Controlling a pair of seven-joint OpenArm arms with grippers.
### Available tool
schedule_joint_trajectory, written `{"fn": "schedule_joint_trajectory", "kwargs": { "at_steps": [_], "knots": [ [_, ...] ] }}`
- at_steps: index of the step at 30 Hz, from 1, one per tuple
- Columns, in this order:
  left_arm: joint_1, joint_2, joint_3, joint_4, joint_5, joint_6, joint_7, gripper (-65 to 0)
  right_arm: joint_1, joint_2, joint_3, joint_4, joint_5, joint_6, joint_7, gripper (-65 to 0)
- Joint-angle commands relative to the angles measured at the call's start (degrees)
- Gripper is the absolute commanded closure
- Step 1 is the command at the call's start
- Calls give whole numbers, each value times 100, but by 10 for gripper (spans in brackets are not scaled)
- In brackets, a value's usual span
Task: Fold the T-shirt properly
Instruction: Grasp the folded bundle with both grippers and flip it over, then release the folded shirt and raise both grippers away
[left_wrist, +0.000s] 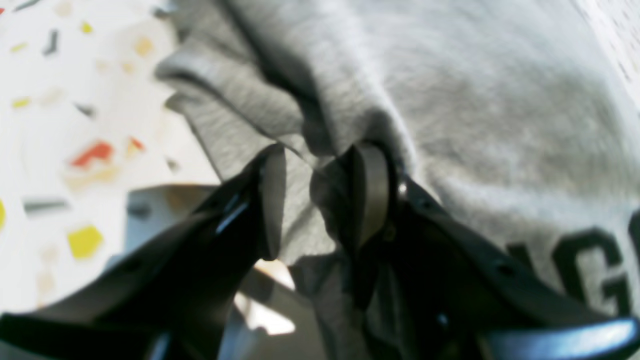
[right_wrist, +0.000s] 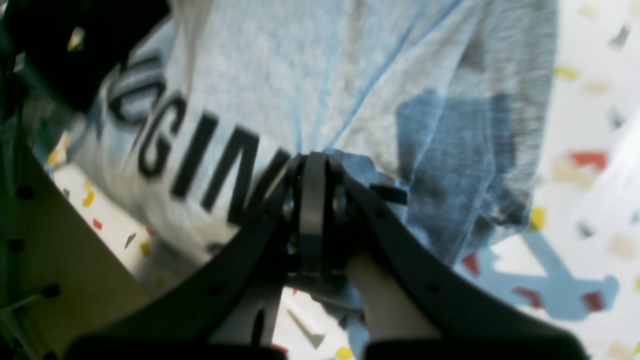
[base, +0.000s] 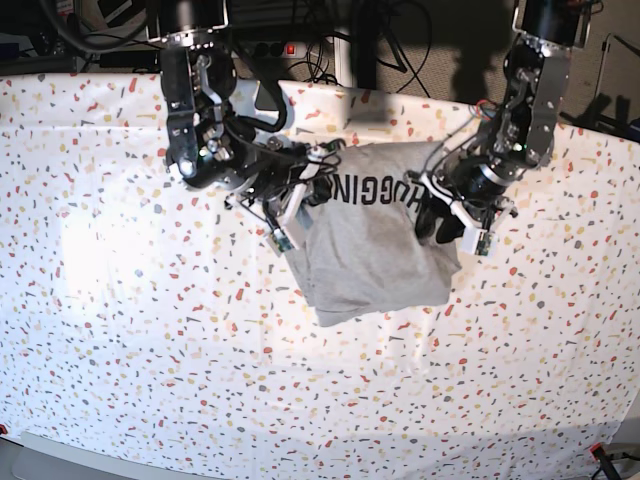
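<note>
On the confetti-speckled tablecloth (base: 150, 330), a bit toward the far side of the middle, sits the grey T-shirt (base: 375, 250). It's lettering side up, with the black block letters reading upside down from the base camera. The lower part lies flat on the cloth and the upper edge is bunched up between the two arms.

The right gripper (right_wrist: 313, 200) is pinched completely closed on a fold of the shirt right by the lettering. In its wrist view the two pads meet with fabric spilling out above them, and the shirt hangs off them with the tablecloth visible beneath.

The left gripper (left_wrist: 320, 200) is on the other side of the shirt, at the edge nearest its arm. Its jaws sit partly apart with grey cloth (left_wrist: 305, 200) and a bit of tablecloth showing between the fingers (left_wrist: 272, 200), so it isn't gripping the shirt. The view is pretty blurry, but the fabric clearly lies behind the fingers.
</note>
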Motion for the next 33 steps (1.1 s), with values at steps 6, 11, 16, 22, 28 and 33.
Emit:
{"fn": "schedule_joint_trajectory", "kwargs": {
  "at_steps": [6, 11, 16, 22, 28, 33],
  "knots": [
    [-341, -90, -33, -85, 68, 96, 42, -214, -70, -155, 0, 140, 46, 30, 144, 0],
    [-197, -439, -33, 315, -120, 98, -125, -214, -79, -142, 72, 710, 50, 30, 15, 0],
    [442, -852, -63, 1377, -107, 101, -13, -214, -142, 44, 393, 1419, 660, -160, -306, 0],
    [1711, -894, -741, 2623, -420, 122, -33, -214, -632, 118, 1392, 2203, 1482, -155, -669, 0],
    [2949, -892, -1462, 3298, -540, 118, -35, -214, -1657, 114, 2356, 2863, 1923, 30, -737, 0],
    [3882, -894, -1954, 3342, -538, 118, -68, -214, -2688, 85, 3112, 3211, 1971, 30, -807, 0]
  ]
}}
